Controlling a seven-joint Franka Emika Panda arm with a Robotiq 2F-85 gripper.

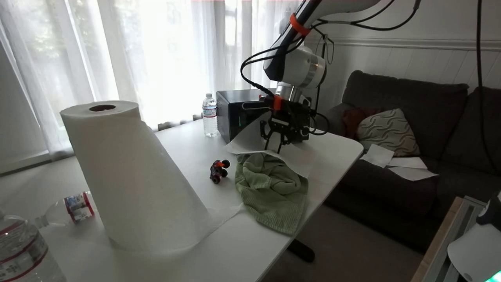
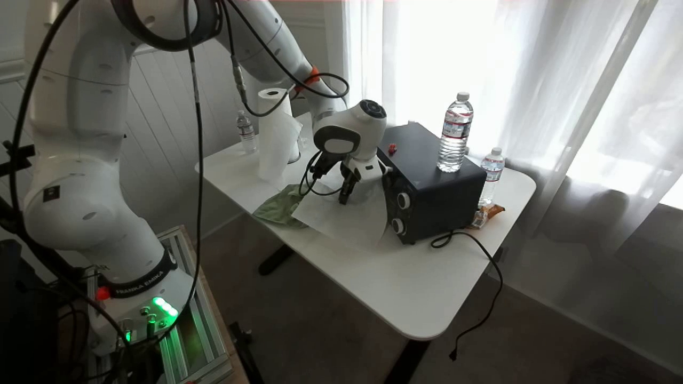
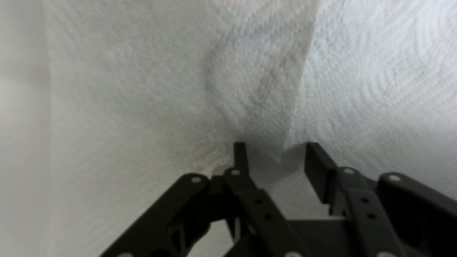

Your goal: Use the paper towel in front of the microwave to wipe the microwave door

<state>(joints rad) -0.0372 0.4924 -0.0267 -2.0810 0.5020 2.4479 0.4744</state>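
Lower left in an exterior view, an upright water bottle (image 1: 27, 254) is cut by the frame's edge; just up and to its right another bottle (image 1: 76, 207) lies on its side on the white table (image 1: 188, 145). Next along, a paper towel roll (image 1: 133, 176) stands on end, its loose outer layer flaring down and trailing a thin flap toward the lower middle.

Near the centre of the frame, a third bottle (image 1: 210, 117) stands just beside the dark microwave (image 1: 236, 107), and below it is a small toy truck (image 1: 217, 171), wheels black, body touched with orange. On the microwave's top, right of centre in an exterior view, one more bottle (image 2: 456, 133) stands upright.

Right of the toy truck lies a rumpled green cloth (image 1: 270, 188); above it in the frame, the task's paper towel sheet (image 1: 249, 141) is spread on the table in front of the microwave, part of it rising before the door (image 1: 249, 116). Whether it touches the door I cannot tell. The gripper (image 1: 273, 149) points down over this sheet, and in the wrist view its two fingers (image 3: 241, 157) stand apart, a fold of the sheet running toward the gap between them.

At the right of the frame, a dark grey sofa (image 1: 430, 117) bears a patterned cushion (image 1: 387, 131) and some loose white papers (image 1: 405, 162), and the lower right corner shows part of the robot's white base (image 1: 475, 250).
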